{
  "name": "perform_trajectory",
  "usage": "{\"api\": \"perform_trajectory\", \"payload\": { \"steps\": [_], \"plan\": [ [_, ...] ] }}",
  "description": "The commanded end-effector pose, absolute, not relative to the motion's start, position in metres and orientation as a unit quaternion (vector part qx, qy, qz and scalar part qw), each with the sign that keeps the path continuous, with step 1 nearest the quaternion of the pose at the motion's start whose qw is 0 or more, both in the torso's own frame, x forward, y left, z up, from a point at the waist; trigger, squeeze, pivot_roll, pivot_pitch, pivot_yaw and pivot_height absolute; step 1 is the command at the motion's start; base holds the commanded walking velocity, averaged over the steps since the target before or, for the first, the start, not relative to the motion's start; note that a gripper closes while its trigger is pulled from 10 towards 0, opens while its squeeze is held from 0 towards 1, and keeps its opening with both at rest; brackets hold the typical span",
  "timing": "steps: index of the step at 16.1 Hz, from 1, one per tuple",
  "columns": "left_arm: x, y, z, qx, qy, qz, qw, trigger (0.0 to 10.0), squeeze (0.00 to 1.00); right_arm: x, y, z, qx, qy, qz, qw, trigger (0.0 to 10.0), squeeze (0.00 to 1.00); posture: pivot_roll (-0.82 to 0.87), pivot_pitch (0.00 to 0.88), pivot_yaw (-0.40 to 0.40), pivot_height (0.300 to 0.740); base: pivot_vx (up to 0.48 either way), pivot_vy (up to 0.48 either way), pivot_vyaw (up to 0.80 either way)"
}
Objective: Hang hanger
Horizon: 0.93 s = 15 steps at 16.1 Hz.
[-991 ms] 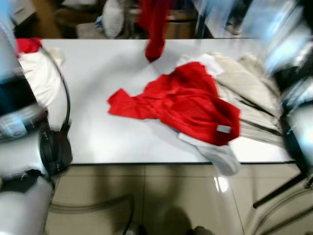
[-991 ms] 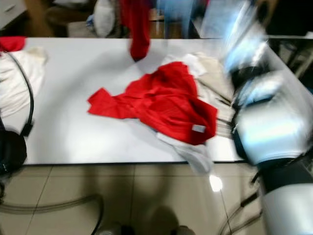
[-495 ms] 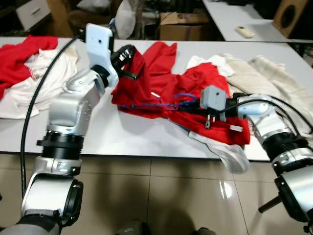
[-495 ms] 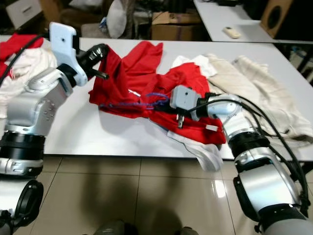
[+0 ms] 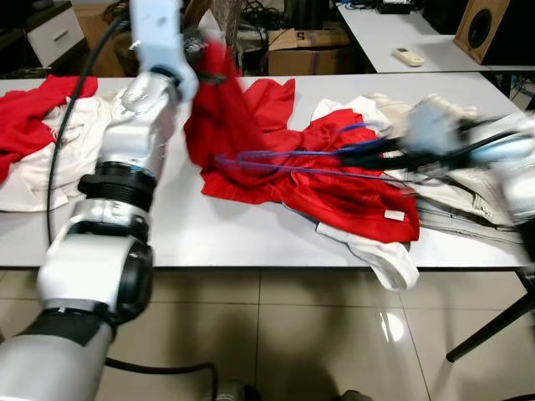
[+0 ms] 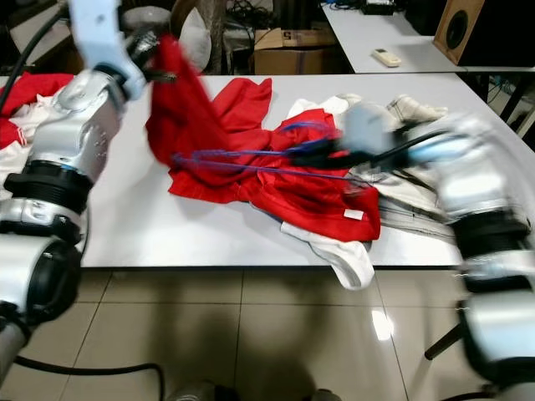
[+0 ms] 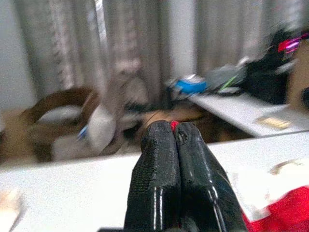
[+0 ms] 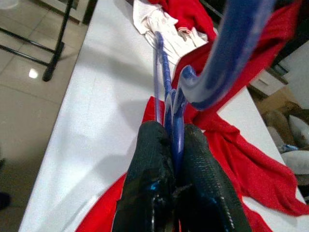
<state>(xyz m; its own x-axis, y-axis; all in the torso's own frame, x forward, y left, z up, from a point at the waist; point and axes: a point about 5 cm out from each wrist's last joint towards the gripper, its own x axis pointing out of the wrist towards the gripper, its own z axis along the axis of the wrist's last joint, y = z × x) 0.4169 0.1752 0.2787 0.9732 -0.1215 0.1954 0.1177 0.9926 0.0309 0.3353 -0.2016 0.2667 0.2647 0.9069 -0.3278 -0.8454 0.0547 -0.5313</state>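
A white table [image 5: 167, 234] spans the middle of the head views, strewn with clothes. A blue hanger [image 5: 284, 163] is held level just above the table at the centre of the frame, clear of a red shirt [image 5: 334, 188]. The hanger is clamped at its hook end by the right gripper [image 8: 171, 145], whose black fingers are closed around the blue wire; in the head views this arm is blurred at the right of the frame. One edge of the red shirt is lifted toward the upper left of the frame by the left gripper [image 7: 175, 140], whose fingers are pressed together with a sliver of red cloth pinched between them. A beige garment [image 5: 456, 196] lies at the right of the table, and a second heap of red and white clothes [image 5: 42, 142] at the left edge.

The task is judged to be at an early stage: the shirt is off the hanger. No rail or hook for hanging can be made out, so the hanging itself is left to be done.
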Motion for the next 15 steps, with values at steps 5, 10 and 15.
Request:
{"api": "perform_trajectory", "payload": {
  "steps": [5, 10, 15],
  "plan": [
    [0.412, 0.197, 0.216, -0.001, -0.004, -0.049, 0.999, 10.0, 0.0, 0.312, -0.235, 0.316, -0.294, -0.046, 0.619, 0.727, 10.0, 0.0, -0.09, 0.0, 0.121, 0.74, 0.0, 0.0, 0.0],
    [0.389, 0.168, 0.143, 0.028, 0.12, -0.2, 0.972, 10.0, 0.0, 0.314, -0.301, 0.305, -0.224, -0.018, 0.38, 0.897, 10.0, 0.0, -0.08, 0.0, 0.107, 0.74, 0.0, 0.0, 0.0],
    [0.375, 0.081, 0.17, -0.012, 0.033, -0.38, 0.924, 10.0, 0.0, 0.331, -0.31, 0.267, -0.143, 0.027, 0.194, 0.97, 10.0, 0.0, -0.09, 0.0, 0.115, 0.74, 0.0, 0.0, 0.0]
  ]
}}
